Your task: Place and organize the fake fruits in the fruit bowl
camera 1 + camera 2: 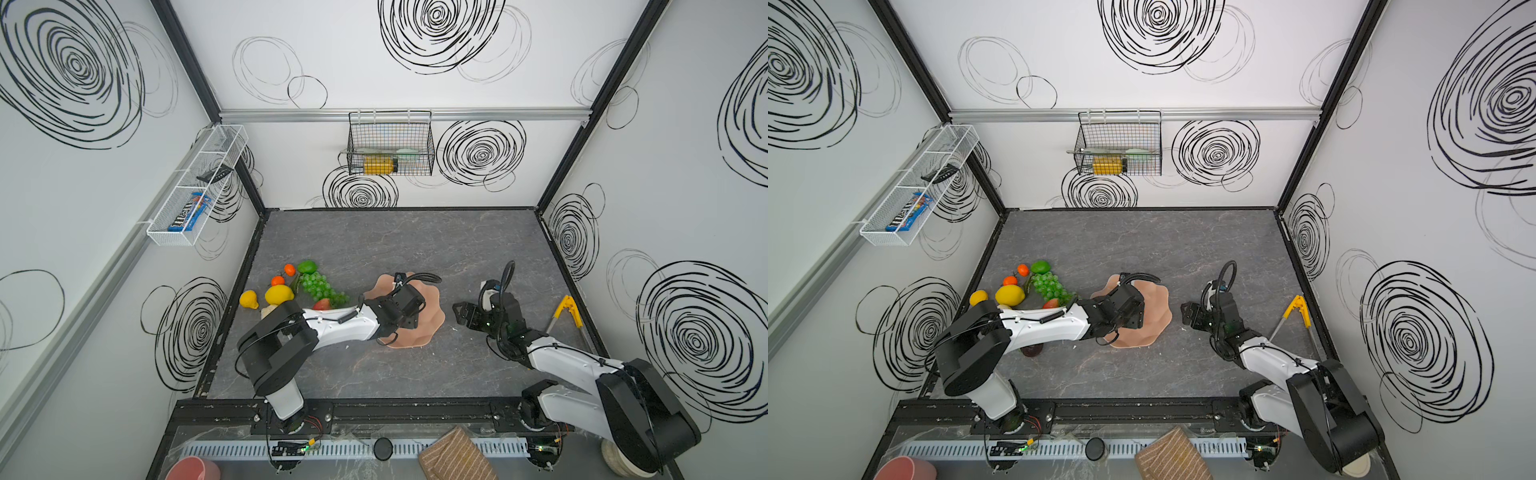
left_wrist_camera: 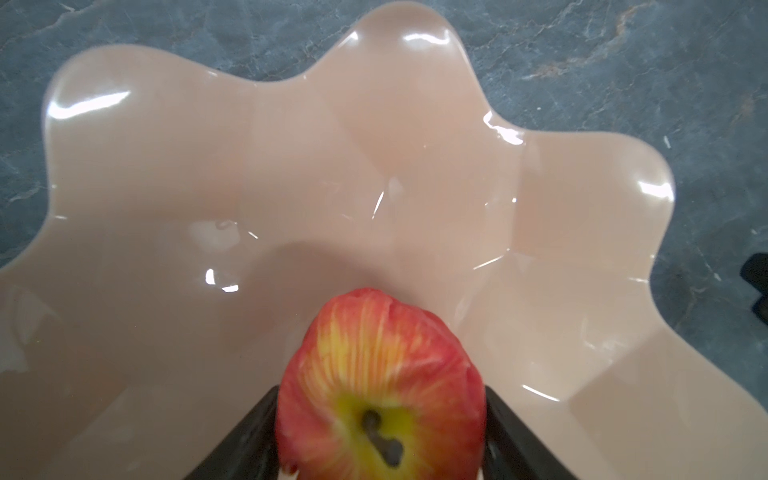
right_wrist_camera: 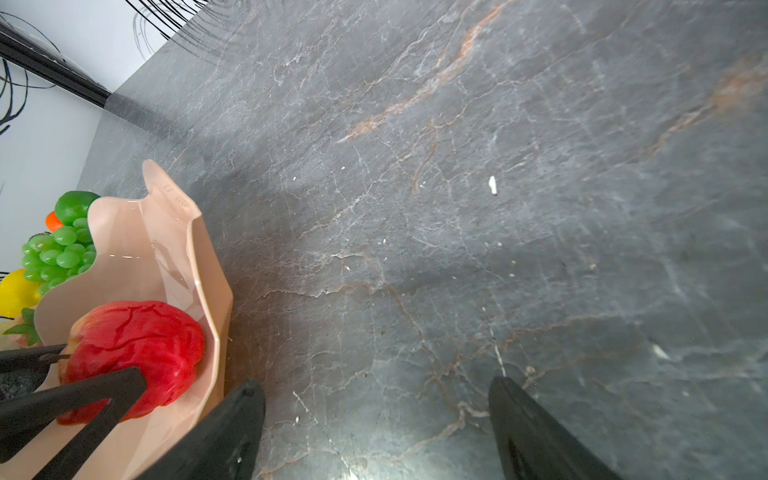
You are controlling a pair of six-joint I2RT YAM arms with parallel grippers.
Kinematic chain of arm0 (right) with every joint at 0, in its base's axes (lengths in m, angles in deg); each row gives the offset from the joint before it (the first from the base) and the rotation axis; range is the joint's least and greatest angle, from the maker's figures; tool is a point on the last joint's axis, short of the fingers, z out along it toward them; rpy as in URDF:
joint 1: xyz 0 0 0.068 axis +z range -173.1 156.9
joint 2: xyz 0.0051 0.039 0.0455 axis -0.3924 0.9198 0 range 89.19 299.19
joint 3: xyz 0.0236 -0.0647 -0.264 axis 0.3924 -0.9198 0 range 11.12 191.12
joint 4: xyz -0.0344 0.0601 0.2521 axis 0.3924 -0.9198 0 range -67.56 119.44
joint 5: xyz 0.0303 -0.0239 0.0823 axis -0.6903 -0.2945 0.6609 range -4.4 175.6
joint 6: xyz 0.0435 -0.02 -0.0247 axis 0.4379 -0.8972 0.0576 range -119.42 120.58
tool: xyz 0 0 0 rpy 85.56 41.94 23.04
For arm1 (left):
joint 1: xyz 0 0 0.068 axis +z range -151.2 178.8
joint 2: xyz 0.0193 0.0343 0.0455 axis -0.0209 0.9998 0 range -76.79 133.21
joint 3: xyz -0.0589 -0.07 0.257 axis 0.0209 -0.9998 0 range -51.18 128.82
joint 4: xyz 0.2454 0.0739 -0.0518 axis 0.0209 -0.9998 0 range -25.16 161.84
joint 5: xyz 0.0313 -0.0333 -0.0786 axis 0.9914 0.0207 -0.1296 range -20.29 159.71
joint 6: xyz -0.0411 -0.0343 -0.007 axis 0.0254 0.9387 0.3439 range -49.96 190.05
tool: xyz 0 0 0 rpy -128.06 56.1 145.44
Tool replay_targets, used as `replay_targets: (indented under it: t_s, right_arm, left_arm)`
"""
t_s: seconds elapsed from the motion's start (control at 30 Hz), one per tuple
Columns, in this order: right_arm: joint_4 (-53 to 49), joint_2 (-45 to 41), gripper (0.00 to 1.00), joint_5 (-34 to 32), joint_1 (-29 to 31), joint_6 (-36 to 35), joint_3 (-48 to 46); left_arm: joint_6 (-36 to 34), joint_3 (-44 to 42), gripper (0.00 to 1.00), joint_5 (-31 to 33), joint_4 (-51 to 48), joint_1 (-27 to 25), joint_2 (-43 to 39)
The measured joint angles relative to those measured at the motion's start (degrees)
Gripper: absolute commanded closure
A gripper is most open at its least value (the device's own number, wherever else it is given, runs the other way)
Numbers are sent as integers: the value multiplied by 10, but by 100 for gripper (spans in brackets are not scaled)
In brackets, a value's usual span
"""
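Red apple (image 3: 137, 340), clasped by the wide-spread left gripper (image 2: 380, 388), sits low in the fruit bowl (image 2: 166, 166): let go gently; right gripper (image 3: 376, 384) gapes empty.

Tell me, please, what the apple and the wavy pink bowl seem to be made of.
Apple: probably plastic, glossy; shiny wrinkled red skin with painted yellow streaks. Bowl: smooth glossy plastic or possibly glazed ceramic; sharp white reflections, thin rim.

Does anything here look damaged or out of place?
The red apple in the left hand, inside the fruit bowl, has wrinkled, cracked-looking skin. Small white crumbs lie on the table.
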Motion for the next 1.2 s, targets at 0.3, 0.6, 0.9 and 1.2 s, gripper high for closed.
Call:
replay_targets:
  t_s: [0.3, 0.6, 0.9, 1.2]
  right_arm:
    - [0, 0, 11, 2, -3, 0, 0]
    - [0, 0, 11, 3, -4, 0, 0]
    - [0, 0, 11, 6, -5, 2, 0]
    - [0, 0, 11, 14, -8, 3, 0]
  left_arm:
    - [-9, 0, 19, 12, 0, -10, -2]
    - [-26, 0, 13, 6, -2, -9, -77]
    - [-39, -18, 10, 42, -50, 69, -246]
    - [-5, -108, 5, 65, -90, 358, -366]
